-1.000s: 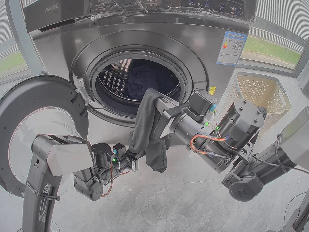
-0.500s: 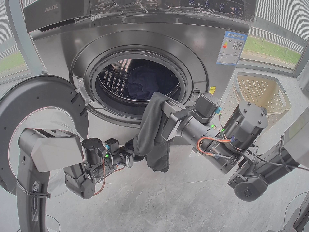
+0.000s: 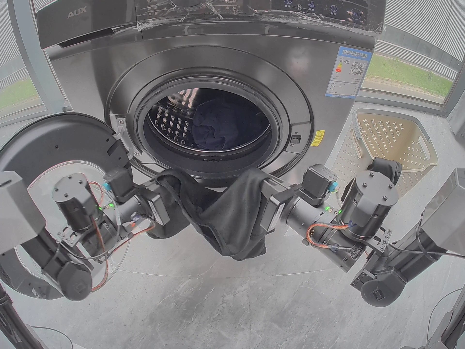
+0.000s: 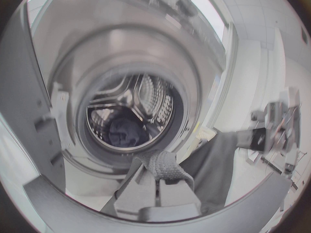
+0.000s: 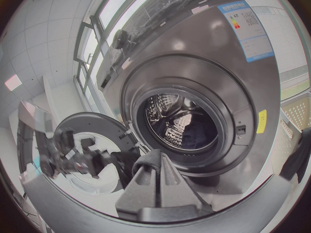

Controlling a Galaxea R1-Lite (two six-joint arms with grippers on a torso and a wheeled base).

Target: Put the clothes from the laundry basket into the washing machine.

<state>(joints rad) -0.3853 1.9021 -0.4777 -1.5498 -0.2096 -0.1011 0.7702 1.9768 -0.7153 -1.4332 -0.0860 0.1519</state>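
In the head view, a grey garment (image 3: pixel 227 214) hangs like a sling between the two arms, just in front of and below the round opening (image 3: pixel 145 122) of the washing machine (image 3: pixel 315 54). The left gripper (image 3: pixel 162 195) is clamped on one end and the right gripper (image 3: pixel 264 195) on the other, and the middle sags toward the floor (image 3: pixel 232 296). The door (image 3: pixel 53 141) stands open at the left. A heap of dark clothes (image 3: pixel 218 122) lies in the drum. The basket (image 3: pixel 411 136) sits to the right of the machine, with another dark piece (image 3: pixel 390 166) at its near edge.

In the left wrist view, the left gripper (image 4: pixel 158 175) has its fingers pressed together on a fold of ribbed grey cloth. The garment (image 4: pixel 210 169) stretches off to the right gripper (image 4: pixel 256 139) farther away, and the drum (image 4: pixel 152 94) is straight ahead.

In the right wrist view, the right gripper (image 5: pixel 158 165) is likewise pinched on a fold of the cloth. The opening (image 5: pixel 142 114) is ahead and slightly above, and the left gripper (image 5: pixel 97 160) is off to the side by the door (image 5: pixel 94 127).

The step in hand looks like feeding the garment into the drum. To do it well, both arms should rise together until the sagging middle clears the lower rim. They should then go in side by side and let go deep enough that nothing trails over the rim.
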